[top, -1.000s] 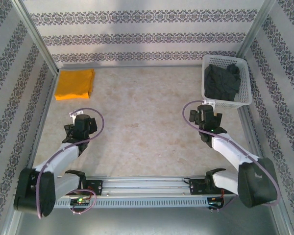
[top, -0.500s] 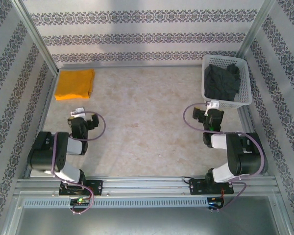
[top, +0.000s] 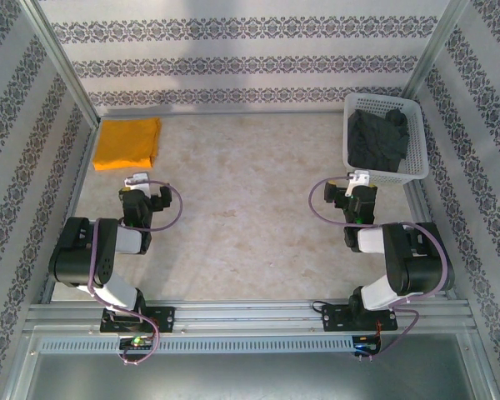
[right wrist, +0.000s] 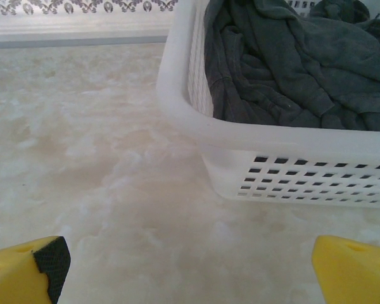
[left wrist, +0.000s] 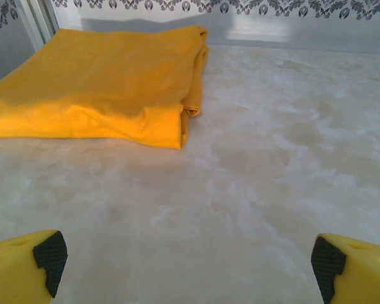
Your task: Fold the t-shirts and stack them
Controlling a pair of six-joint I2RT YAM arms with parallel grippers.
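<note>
Orange shirt [top: 127, 142] lies folded in the far-left corner of the pale marbled surface [top: 250, 192], inside patterned walls [top: 250, 58], its longer side running left to right. Grey shirt [top: 379, 137] sits crumpled in the basket [top: 385, 174], far right. Both arms are tucked low, elbows bent. Left gripper [left wrist: 187, 256] and right gripper [right wrist: 190, 259] point at the far wall, jaws apart and empty.
</note>
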